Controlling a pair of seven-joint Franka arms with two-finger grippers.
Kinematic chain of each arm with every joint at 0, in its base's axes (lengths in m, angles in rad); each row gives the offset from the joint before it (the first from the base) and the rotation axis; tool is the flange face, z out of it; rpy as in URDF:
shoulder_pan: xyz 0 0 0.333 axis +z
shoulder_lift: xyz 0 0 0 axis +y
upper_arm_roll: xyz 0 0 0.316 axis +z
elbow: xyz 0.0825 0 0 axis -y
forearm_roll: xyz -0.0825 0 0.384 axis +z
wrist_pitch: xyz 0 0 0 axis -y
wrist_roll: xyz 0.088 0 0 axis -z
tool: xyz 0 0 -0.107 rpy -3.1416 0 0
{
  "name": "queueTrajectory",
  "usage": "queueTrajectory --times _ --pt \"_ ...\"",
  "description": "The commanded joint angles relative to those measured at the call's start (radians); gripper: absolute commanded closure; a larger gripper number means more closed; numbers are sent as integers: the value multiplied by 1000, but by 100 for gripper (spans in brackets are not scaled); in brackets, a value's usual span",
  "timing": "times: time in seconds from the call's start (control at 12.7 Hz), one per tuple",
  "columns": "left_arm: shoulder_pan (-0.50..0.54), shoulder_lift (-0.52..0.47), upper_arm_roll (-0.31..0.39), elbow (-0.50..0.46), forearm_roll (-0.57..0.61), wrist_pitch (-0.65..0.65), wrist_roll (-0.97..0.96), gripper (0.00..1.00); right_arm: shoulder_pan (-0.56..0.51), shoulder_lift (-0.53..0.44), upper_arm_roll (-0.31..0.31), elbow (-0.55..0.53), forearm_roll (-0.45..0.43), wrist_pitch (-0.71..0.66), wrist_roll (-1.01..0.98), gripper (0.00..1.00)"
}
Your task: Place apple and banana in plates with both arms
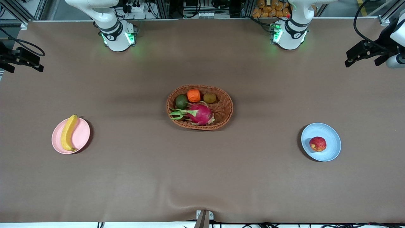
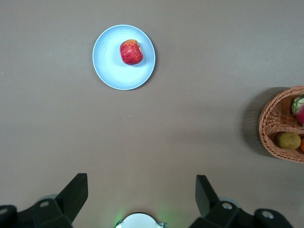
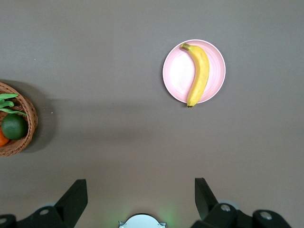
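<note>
The red apple (image 1: 317, 144) lies in the pale blue plate (image 1: 332, 133) toward the left arm's end of the table. It also shows in the left wrist view (image 2: 131, 52), in that plate (image 2: 109, 69). The yellow banana (image 1: 68, 133) lies across the pale pink plate (image 1: 82, 136) toward the right arm's end. It also shows in the right wrist view (image 3: 199, 76), on its plate (image 3: 175, 76). My left gripper (image 2: 141, 183) is open and empty, high over the table near its own base. My right gripper (image 3: 140, 185) is likewise open and empty, high near its base.
A wicker basket (image 1: 226, 110) stands mid-table holding a magenta dragon fruit (image 1: 199, 114), an orange ribbed fruit (image 1: 193, 95), a green fruit (image 1: 181, 101) and a brown one (image 1: 209, 98). Black gear hangs over both table ends (image 1: 22, 58) (image 1: 367, 52).
</note>
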State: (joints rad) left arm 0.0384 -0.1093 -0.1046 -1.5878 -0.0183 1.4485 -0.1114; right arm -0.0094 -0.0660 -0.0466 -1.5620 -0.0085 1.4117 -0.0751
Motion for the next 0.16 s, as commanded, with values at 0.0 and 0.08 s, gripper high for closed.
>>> queueTrajectory --times 0.0,0.08 --pt "3 14 -10 40 -5 0 -10 0 -30 -11 24 -12 -11 7 12 0" --pt "3 16 -9 43 -3 0 -8 0 -30 -11 24 -12 -11 3 12 0"
